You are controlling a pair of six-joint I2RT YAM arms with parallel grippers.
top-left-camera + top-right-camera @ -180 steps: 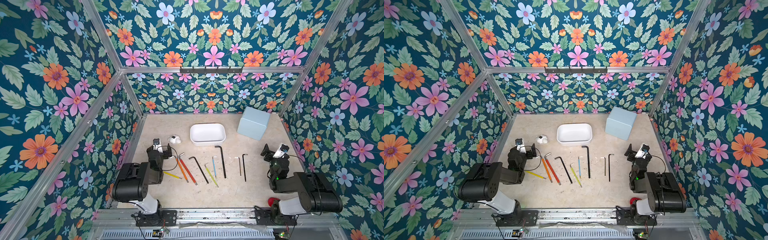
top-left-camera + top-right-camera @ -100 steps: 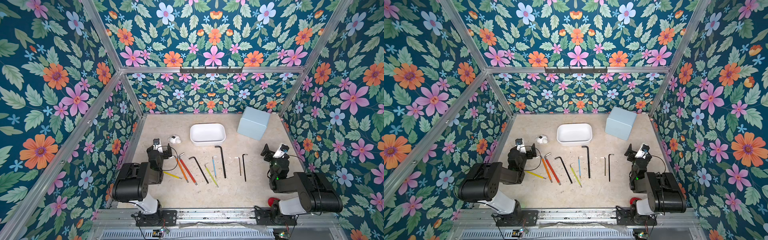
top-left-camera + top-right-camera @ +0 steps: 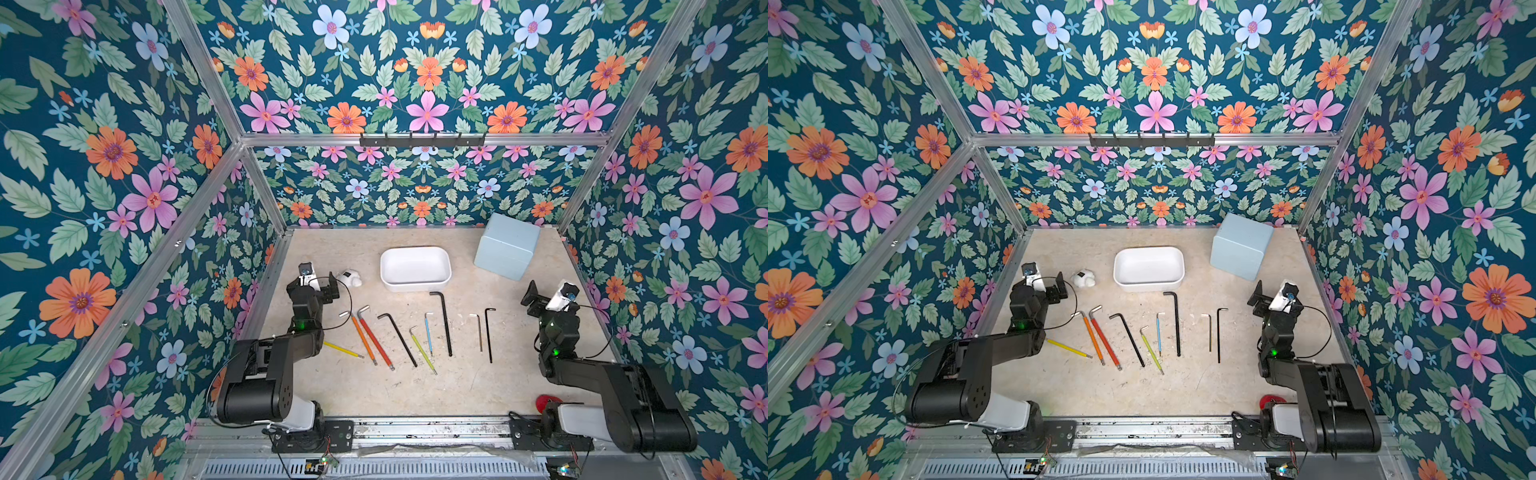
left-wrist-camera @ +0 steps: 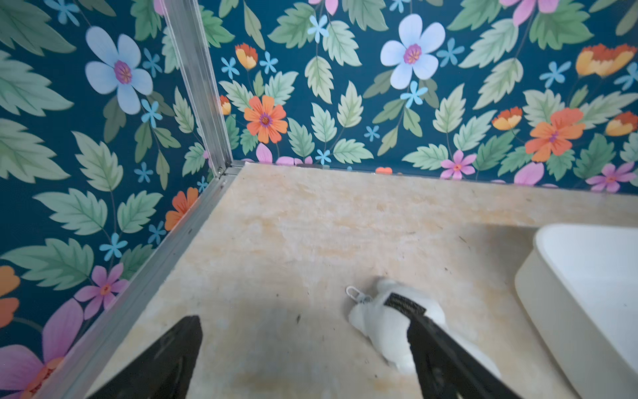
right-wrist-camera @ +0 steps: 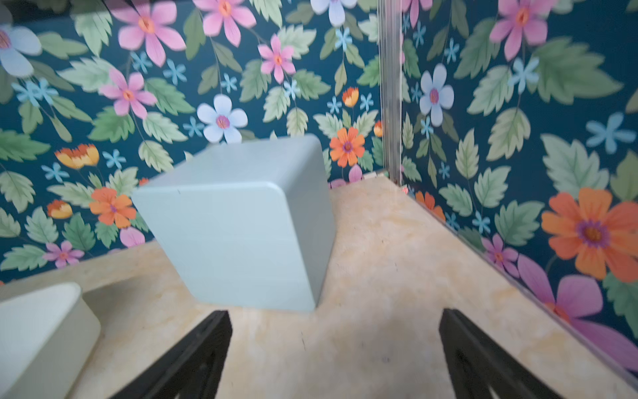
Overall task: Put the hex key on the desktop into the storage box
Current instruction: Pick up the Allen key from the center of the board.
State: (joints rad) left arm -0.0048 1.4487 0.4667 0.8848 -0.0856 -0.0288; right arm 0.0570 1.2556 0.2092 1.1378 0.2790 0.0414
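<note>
Same pose: left pincer (image 4: 297,311), right pincer (image 5: 335,312) agape over desktop (image 3: 415,390)

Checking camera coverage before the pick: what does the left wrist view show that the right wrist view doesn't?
Only the left wrist: a small white plush toy with a metal clip. Only the right wrist: a pale blue cube-shaped box. Both: the shallow white plastic storage box, the beige mottled desktop, floral walls. Neither shows the hex keys.

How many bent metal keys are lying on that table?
9, in a row on the desktop in front of the storage box, from the left arm rightward: yellow (end under that arm), orange, red, black, lime, blue, long black, silver, thin black. More could hide under it.
</note>
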